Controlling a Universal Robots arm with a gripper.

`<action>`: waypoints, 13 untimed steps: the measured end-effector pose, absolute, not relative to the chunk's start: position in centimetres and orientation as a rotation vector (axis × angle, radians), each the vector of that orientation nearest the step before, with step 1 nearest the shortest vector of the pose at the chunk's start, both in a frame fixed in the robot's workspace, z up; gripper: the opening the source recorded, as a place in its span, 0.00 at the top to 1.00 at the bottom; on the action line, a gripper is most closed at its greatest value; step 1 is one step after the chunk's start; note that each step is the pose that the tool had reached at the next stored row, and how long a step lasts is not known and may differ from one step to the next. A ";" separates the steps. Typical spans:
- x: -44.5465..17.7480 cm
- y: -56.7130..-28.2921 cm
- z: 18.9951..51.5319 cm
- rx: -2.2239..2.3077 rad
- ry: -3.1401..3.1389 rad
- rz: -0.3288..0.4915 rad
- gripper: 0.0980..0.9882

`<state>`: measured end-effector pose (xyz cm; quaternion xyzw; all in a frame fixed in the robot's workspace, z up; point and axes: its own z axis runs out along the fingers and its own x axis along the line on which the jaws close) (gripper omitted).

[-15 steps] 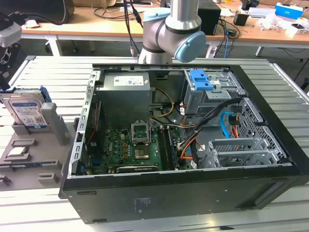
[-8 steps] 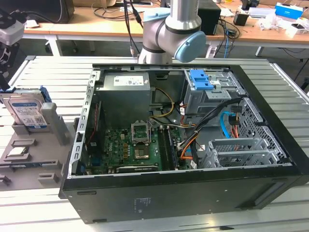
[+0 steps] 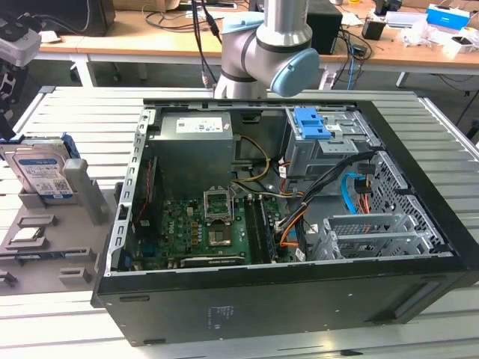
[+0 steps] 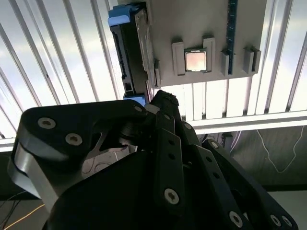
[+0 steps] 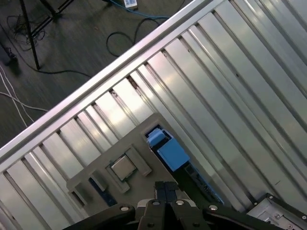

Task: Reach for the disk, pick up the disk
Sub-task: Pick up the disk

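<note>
Poised above the disk (image 3: 41,173), standing on edge in the grey stand (image 3: 81,193) on the slatted counter (image 3: 75,112) beside the open computer case (image 3: 299,299), with the end effector (image 5: 166,190) clenched on nothing; risks ramming the blue carrier rail (image 5: 170,153) or toppling the stand if lowered with fingers (image 5: 160,191) pressed together.

Even, bright light; strong glare on the slatted table (image 4: 57,72) in the second wrist view.
</note>
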<state>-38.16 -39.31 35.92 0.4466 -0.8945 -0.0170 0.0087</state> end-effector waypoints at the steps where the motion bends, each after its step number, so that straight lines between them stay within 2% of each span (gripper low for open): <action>1: -38.2 -39.3 35.9 1.413 -2.786 -0.053 0.99; 13: -38.2 -39.3 35.9 1.616 -2.670 -0.051 0.99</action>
